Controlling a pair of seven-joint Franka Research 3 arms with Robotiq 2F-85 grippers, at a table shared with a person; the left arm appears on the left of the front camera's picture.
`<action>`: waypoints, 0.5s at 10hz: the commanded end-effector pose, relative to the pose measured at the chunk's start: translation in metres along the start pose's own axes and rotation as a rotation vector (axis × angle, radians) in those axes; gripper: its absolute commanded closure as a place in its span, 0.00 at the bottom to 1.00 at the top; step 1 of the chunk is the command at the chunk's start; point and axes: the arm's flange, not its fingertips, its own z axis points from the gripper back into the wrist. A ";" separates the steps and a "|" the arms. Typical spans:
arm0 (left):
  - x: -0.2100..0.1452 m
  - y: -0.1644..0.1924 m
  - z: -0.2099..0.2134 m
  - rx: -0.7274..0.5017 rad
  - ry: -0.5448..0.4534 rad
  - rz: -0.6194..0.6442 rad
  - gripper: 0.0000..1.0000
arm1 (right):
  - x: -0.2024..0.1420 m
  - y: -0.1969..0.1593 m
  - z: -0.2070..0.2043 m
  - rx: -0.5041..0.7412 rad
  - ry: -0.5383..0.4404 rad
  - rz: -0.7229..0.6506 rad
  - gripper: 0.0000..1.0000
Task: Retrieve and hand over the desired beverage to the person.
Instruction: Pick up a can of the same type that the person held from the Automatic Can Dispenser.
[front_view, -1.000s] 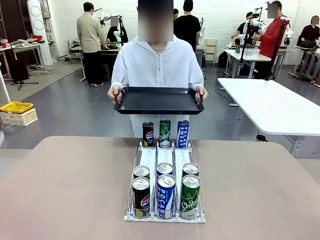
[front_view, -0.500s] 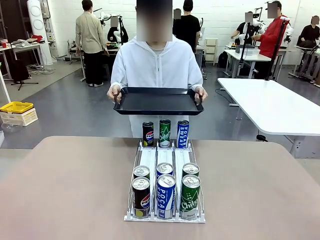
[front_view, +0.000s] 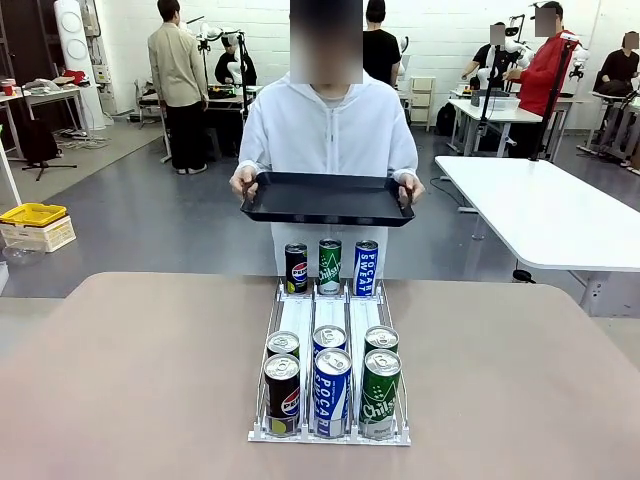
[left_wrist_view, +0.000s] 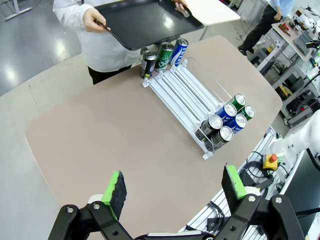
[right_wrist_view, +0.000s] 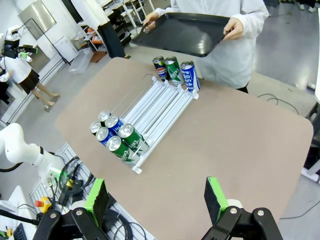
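The person (front_view: 328, 130) in a white hooded coat stands at the table's far edge, holding a flat black tray (front_view: 328, 198) level in both hands. A three-lane wire rack (front_view: 330, 320) lies mid-table. At its far end stand a black Pepsi can (front_view: 296, 268), a green can (front_view: 330, 265) and a blue Pocari Sweat can (front_view: 366, 267). Several more cans crowd its near end, with a Pepsi (front_view: 282, 395), a Pocari (front_view: 331, 392) and a green can (front_view: 380, 393) in front. My left gripper (left_wrist_view: 174, 180) hangs open high over the table. My right gripper (right_wrist_view: 156, 192) is open too, equally high, holding nothing.
The brown tabletop (front_view: 130, 380) is bare on both sides of the rack. A white table (front_view: 550, 210) stands behind at the right and a yellow bin (front_view: 32, 214) sits on the floor at the left. Other people work at tables far back.
The person has stepped slightly to the picture's right, carrying the tray along. The cans and rack have not moved.
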 end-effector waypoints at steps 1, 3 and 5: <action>0.000 0.001 0.002 -0.008 0.002 -0.019 0.00 | 0.002 -0.001 -0.001 0.023 -0.010 0.008 0.00; 0.000 0.001 0.002 -0.008 0.002 -0.019 0.00 | 0.002 -0.001 -0.001 0.023 -0.010 0.008 0.00; 0.000 0.001 0.002 -0.008 0.002 -0.019 0.00 | 0.002 -0.001 -0.001 0.023 -0.010 0.008 0.00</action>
